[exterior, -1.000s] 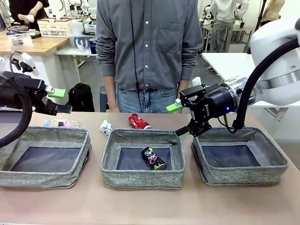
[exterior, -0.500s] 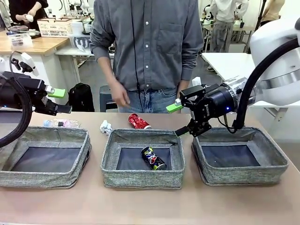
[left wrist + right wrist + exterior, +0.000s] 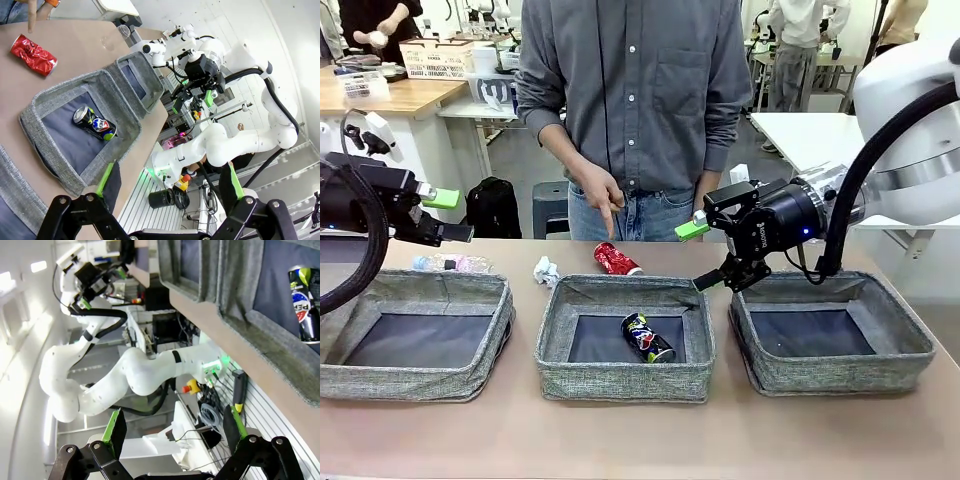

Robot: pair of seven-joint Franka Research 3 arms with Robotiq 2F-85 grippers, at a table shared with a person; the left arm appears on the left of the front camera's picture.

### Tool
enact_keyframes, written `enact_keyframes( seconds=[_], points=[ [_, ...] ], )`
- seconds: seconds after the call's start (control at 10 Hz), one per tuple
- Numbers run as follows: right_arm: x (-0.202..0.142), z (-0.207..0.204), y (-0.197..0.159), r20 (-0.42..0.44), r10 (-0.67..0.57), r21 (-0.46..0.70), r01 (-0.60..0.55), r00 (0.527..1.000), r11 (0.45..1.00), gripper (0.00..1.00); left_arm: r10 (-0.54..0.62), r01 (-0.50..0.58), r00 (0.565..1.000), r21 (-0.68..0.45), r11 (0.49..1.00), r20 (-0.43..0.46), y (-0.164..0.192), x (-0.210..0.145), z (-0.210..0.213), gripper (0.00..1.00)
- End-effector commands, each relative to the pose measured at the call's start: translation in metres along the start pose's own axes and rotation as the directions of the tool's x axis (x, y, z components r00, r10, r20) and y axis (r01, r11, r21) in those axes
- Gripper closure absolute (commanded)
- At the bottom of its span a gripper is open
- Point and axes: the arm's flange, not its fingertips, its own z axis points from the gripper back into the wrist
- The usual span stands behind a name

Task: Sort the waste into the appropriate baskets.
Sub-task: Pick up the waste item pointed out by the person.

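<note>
3 grey baskets sit in a row on the brown table, close to the robot. They are the left basket, the middle basket and the right basket. A dark can lies on its side on the dark floor of the middle basket.

The left gripper hangs in the air above the far edge of the left basket. Its jaws are wide apart and hold nothing. The right gripper hangs above the gap between the middle basket and the right basket, by their far edges. Its jaws are wide apart too, and they hold nothing.

Behind the baskets, more waste lies on the table. A crushed red can lies just behind the middle basket. A ball of crumpled white paper lies to the left of it, near the far left corner of the middle basket. A clear plastic bottle lies on its side just behind the left basket.

At the far side stands a person in a grey shirt. The person's hand hangs over the table with 1 finger pointing down, its tip just over the crushed red can.
</note>
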Motion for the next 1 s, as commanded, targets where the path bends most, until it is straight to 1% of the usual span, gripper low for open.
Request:
enact_keyframes(
  seconds=[0.0, 0.6, 0.7, 0.8, 0.9],
  points=[
    [0.0, 0.003, 0.0, -0.011, -0.006, -0.003, 0.006, 1.0, 1.0, 0.0, -0.024, 0.024, 0.999, -0.018, 1.0, 0.021, -0.001, 0.0, -0.003, 0.0],
    [0.0, 0.003, 0.0, -0.011, -0.006, -0.003, 0.006, 1.0, 1.0, 0.0, -0.024, 0.024, 0.999, -0.018, 1.0, 0.021, -0.001, 0.0, -0.003, 0.0],
    [0.0, 0.003, 0.0, -0.011, -0.006, -0.003, 0.006, 1.0, 1.0, 0.0, 0.0, 0.0, 1.0, 0.0, 1.0, 0.0, 0.0, 0.0, 0.0, 0.0],
    [0.0, 0.003, 0.0, -0.011, -0.006, -0.003, 0.006, 1.0, 1.0, 0.0, 0.002, 0.013, 0.998, 0.227, 0.974, -0.065, -0.009, 0.021, -0.019, 0.0],
    [0.0, 0.003, 0.0, -0.011, -0.006, -0.003, 0.006, 1.0, 1.0, 0.0, -0.099, 0.14, 0.986, 0.346, 0.928, -0.134, -0.019, 0.05, -0.047, 0.0]
  ],
)
